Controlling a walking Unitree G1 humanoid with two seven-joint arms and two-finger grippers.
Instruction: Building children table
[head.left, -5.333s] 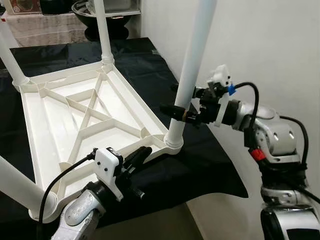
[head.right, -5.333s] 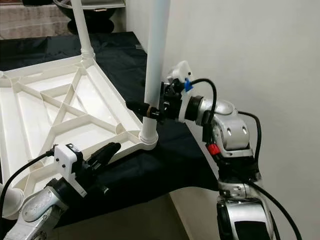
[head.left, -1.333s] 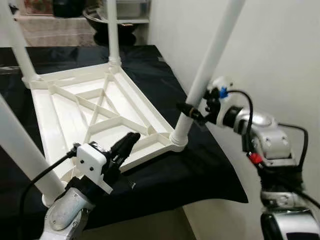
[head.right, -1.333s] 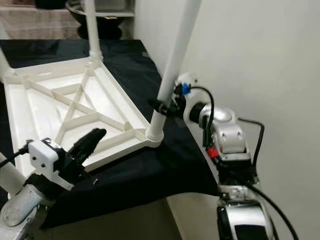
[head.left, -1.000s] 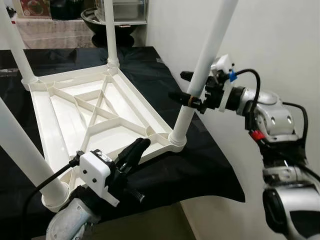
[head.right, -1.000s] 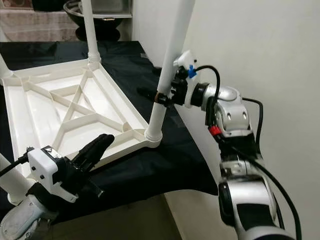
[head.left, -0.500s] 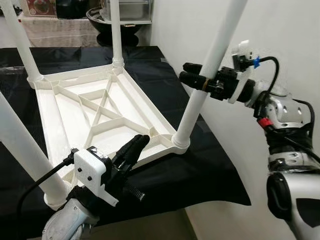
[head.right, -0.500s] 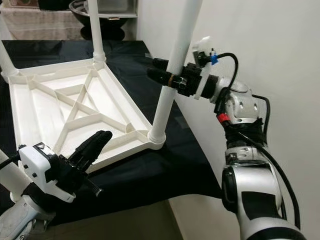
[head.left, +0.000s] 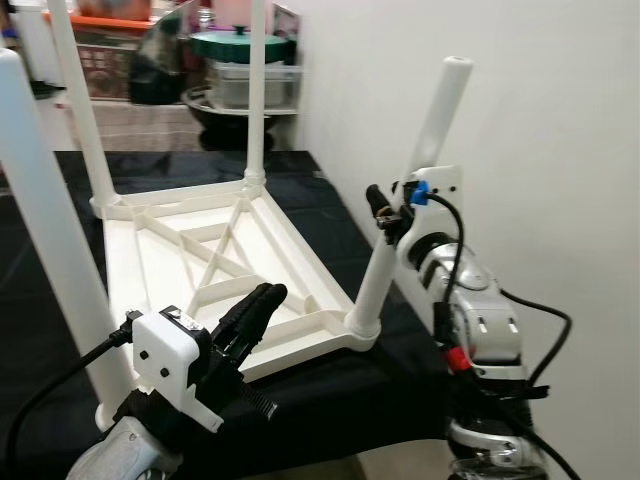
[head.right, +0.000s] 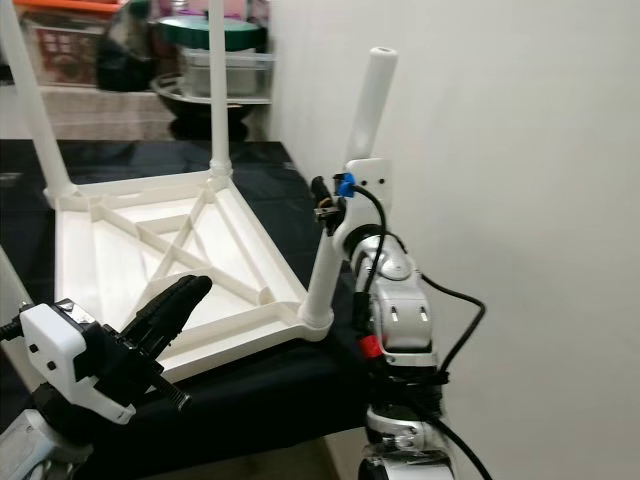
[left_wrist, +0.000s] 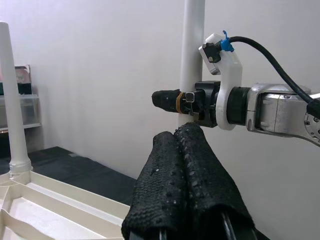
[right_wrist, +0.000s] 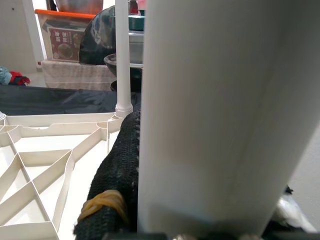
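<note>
The white children's table (head.left: 170, 262) lies upside down on a black cloth, its legs pointing up. The near right leg (head.left: 438, 120) leans toward the wall. My right gripper (head.left: 383, 208) is shut on this leg at about mid height; the right wrist view has the leg (right_wrist: 215, 110) close up with one black finger (right_wrist: 117, 170) beside it. My left gripper (head.left: 258, 302) hovers over the table's near edge, shut with nothing in it. In the left wrist view its fingers (left_wrist: 185, 150) are pressed together and point toward the right gripper (left_wrist: 172, 97).
Three more legs stand up: near left (head.left: 50, 220), far left (head.left: 80, 110), far right (head.left: 255, 100). A white wall (head.left: 540, 150) runs close along the right. Shelves with pots and boxes (head.left: 230, 70) are at the back. The cloth's front edge (head.left: 330, 400) is near me.
The whole view has shifted, so the camera moved. My right arm has drawn in closer beside the leg and still grips it. The left gripper stays shut by the near edge.
</note>
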